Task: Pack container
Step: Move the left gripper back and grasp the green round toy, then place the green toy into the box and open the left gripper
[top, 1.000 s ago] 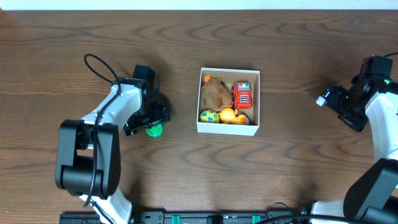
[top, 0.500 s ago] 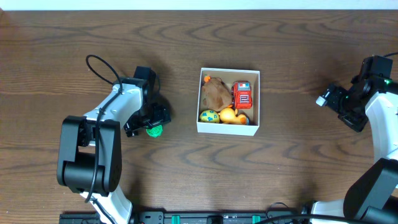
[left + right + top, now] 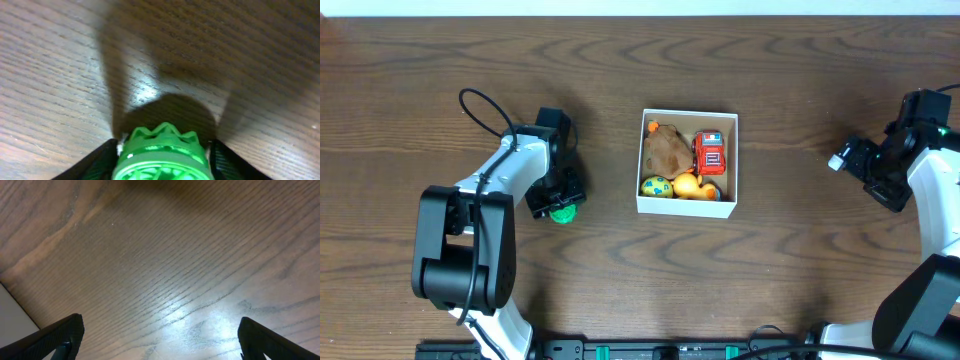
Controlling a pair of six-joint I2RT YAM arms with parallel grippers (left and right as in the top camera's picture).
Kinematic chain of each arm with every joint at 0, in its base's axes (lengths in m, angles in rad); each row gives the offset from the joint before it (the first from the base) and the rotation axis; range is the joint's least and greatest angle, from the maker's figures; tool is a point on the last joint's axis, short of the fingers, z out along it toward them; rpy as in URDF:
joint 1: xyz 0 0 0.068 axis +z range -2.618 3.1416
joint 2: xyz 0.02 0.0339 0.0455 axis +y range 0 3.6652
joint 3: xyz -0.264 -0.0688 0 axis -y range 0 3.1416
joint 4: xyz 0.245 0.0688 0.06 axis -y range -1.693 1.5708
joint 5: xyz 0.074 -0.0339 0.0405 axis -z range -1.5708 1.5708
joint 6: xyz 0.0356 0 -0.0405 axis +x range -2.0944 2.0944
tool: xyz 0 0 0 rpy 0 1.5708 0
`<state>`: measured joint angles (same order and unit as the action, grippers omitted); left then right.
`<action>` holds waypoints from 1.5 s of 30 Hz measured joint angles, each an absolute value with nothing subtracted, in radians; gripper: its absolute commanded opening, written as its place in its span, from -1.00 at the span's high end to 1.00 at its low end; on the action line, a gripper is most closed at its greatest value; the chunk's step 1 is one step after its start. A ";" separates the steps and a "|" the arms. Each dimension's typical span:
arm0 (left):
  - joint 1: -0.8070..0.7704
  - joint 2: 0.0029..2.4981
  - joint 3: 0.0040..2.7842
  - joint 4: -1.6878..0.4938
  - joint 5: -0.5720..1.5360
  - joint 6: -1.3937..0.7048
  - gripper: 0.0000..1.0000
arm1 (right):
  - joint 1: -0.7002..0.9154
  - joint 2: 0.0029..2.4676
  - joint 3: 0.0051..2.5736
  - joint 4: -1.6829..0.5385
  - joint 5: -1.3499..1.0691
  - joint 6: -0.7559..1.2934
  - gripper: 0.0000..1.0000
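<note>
The container [image 3: 685, 208], a small square open-top cardboard box with white walls and a tan-brown inside, stands on the dark wood-grain table [image 3: 780, 70] at the middle of the overhead frame. Inside it lie a brown lumpy soft toy [image 3: 667, 150] at upper left, a red block-shaped toy [image 3: 710, 155] at upper right, a green-and-yellow patterned ball [image 3: 656, 186] at lower left and a yellow-orange rounded toy [image 3: 687, 185] just beside the ball. To the left of the container, well apart from it, the white-and-black left arm [image 3: 510, 170] reaches down over a bright green round plastic toy [image 3: 561, 211] on the table. In the left wrist view this green toy [image 3: 162, 155] fills the bottom middle of the frame, ribbed and with a zigzag upper edge, and the left jaws are closing around it, 1 dark finger [image 3: 97, 162] at each flank, a dark shadow on the wood just above it. At the right edge of the overhead frame the right arm [image 3: 925, 175] is held well away from the container. The right jaws are spread wide: their 2 dark fingertips [image 3: 65, 335] show only at the bottom corners of the right wrist view, with bare glossy wood grain between them.
</note>
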<state>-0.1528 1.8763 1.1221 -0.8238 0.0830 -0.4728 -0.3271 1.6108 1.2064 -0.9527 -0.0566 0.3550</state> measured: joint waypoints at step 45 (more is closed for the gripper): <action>-0.718 1.792 1.545 -0.886 -0.056 -0.286 -0.45 | -0.327 1.611 1.206 -0.957 -0.057 0.355 -0.98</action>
<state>-0.7181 1.7916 1.5448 -0.8856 -0.0559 -0.2859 -0.3271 1.6108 1.2064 -0.9565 -0.0566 0.3550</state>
